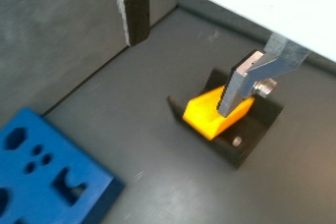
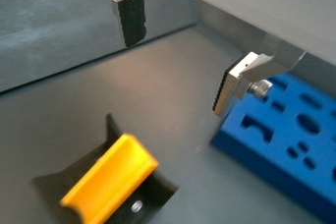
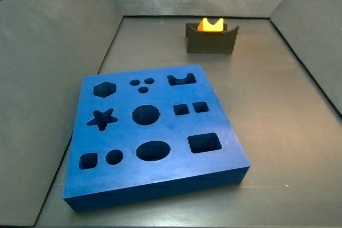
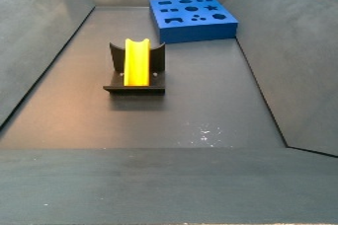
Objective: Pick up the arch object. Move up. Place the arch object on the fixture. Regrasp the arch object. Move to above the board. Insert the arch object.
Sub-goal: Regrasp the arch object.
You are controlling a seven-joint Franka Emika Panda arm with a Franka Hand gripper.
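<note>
The yellow arch object (image 1: 206, 112) rests in the dark fixture (image 1: 257, 130) on the grey floor; both side views show it there (image 3: 210, 25) (image 4: 136, 61), sitting in the fixture's dip (image 3: 211, 41) (image 4: 132, 90). My gripper (image 1: 188, 56) is open and empty, above the floor, with one finger (image 1: 243, 83) in front of the arch and the other (image 1: 138, 17) well apart from it. In a wrist view the gripper (image 2: 182, 56) hangs between the arch (image 2: 112, 174) and the blue board (image 2: 289, 130). The gripper only just shows at the top edge of the side views.
The blue board with its cut-out holes (image 3: 154, 132) (image 4: 195, 17) (image 1: 46, 169) lies flat on the floor, away from the fixture (image 2: 155, 195). Grey sloping walls (image 1: 59, 41) (image 4: 40, 61) enclose the floor on all sides.
</note>
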